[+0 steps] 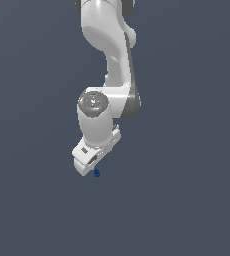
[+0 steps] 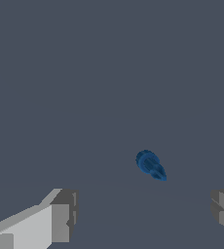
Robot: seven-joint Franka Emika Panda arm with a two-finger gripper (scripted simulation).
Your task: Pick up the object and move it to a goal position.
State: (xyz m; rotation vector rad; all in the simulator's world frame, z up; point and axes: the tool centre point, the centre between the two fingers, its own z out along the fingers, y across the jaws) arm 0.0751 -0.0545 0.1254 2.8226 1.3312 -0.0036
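The object (image 1: 96,173) is a tiny dark blue roundish lump on the plain grey floor, just under the lower edge of the white gripper (image 1: 89,165) in the exterior view. In the wrist view the object (image 2: 150,165) lies ahead of the gripper (image 2: 145,214), between the lines of the two fingers and nearer the one at the picture's right edge. The fingers (image 2: 60,216) stand wide apart with nothing between them. The object is not touched.
The white arm (image 1: 112,55) comes down from the top of the exterior view. Around it there is only the uniform dark grey floor (image 1: 187,200).
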